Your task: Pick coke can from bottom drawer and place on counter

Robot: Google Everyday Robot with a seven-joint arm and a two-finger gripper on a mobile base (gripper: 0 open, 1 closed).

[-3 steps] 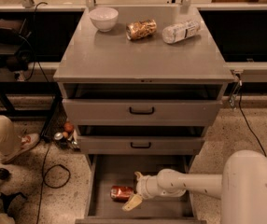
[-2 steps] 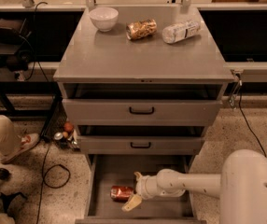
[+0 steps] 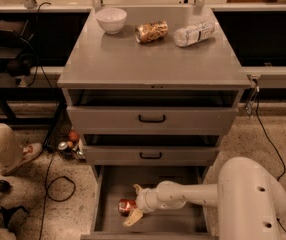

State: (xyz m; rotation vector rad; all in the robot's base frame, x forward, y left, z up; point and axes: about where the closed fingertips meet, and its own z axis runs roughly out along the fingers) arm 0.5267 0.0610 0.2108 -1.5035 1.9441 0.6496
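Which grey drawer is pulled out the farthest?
The lowest grey metal drawer: it juts out farthest, and the gripper reaches inside by the small red soda can.

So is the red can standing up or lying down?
Lying down: the can rests sideways on the bottom drawer floor, by the gripper.

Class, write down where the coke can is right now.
The coke can lies on its side in the bottom drawer, left of centre and low in the camera view, with the open gripper straddling it.
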